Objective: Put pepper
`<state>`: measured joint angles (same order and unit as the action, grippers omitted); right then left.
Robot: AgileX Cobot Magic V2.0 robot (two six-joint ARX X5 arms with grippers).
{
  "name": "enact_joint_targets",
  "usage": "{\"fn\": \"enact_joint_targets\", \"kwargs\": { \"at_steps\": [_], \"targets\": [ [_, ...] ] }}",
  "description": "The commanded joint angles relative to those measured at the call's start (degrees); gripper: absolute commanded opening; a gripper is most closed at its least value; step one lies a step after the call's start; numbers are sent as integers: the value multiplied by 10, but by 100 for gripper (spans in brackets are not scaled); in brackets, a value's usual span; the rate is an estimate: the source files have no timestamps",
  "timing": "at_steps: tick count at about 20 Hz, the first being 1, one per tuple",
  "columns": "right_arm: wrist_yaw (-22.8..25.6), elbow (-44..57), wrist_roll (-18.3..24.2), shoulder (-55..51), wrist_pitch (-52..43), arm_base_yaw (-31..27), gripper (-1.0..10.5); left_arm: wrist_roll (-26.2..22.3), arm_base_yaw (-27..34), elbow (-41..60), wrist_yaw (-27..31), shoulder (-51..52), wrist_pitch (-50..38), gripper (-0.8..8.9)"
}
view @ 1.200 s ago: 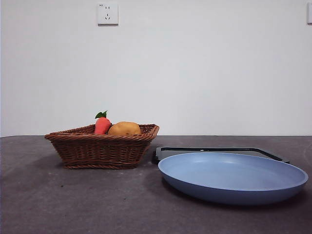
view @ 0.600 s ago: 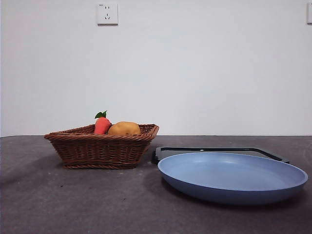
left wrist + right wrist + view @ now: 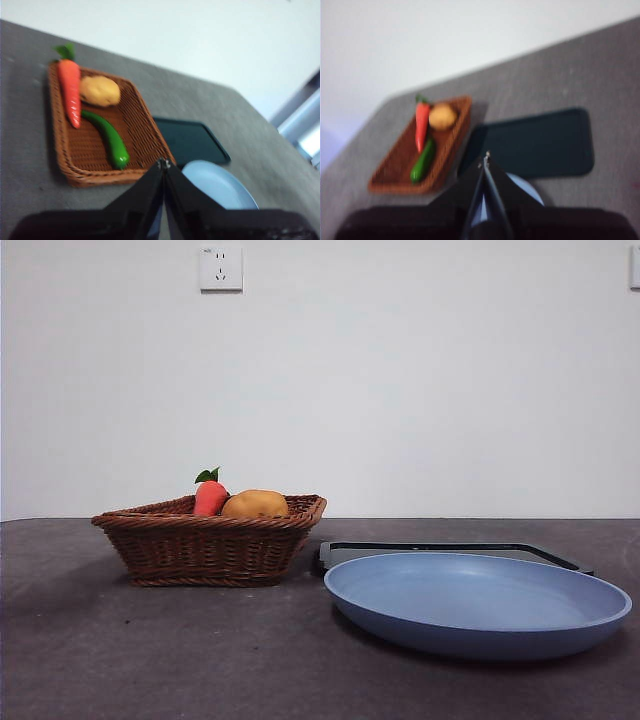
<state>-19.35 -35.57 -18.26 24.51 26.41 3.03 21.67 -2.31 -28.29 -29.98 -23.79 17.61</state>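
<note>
Brown wicker basket [image 3: 65, 150] holds one glossy green pepper [image 3: 106, 139], one orange carrot [image 3: 70, 92], one tan potato [image 3: 100, 90]; round blue plate [image 3: 478, 602] sits bare. Both grippers, left [image 3: 163, 163] and right [image 3: 486, 157], have fingers pressed together.

No visible change on the worktop [image 3: 200, 660]

Across the front view's three pictures nothing shifts: the wicker basket [image 3: 205, 550], the blue plate [image 3: 480, 635] and the black tray [image 3: 450, 548] behind it keep the same outlines and places, and no arm comes into that view. The pepper [image 3: 107, 140] shows only in the wrist views, which have no earlier picture to hold against, so any change there cannot be told.
</note>
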Motion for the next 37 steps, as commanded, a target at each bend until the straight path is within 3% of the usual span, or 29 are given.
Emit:
{"fn": "enact_joint_targets", "kwargs": {
  "at_steps": [1, 6, 12, 17, 18, 20, 21, 29, 37],
  "targets": [
    [-18, -62, 81, 47, 72, 3, 5, -80, 1, -48, -25, -42, 42, 6],
    [-19, -166, 170, 138, 220, 16, 5, -164, 0, -122, -50, -112, 154, 6],
    [-17, -234, 244, 205, 341, 28, 5, -256, 0, -178, -48, -157, 283, 6],
    [-17, -234, 248, 214, 357, 28, 21, -261, 0, -179, -47, -157, 283, 16],
    [-17, -234, 247, 214, 357, 28, 66, -261, 0, -179, -47, -157, 283, 75],
    [-17, -234, 240, 214, 357, 28, 244, -261, 0, -179, -46, -157, 281, 314],
    [-17, -234, 234, 214, 358, 28, 322, -260, 0, -179, -47, -157, 281, 379],
    [-17, -234, 226, 250, 353, 28, 337, -259, 0, -179, -47, -157, 283, 382],
    [-15, -234, 222, 450, 276, 28, 336, -259, 0, -179, -49, -157, 275, 382]
  ]
}}
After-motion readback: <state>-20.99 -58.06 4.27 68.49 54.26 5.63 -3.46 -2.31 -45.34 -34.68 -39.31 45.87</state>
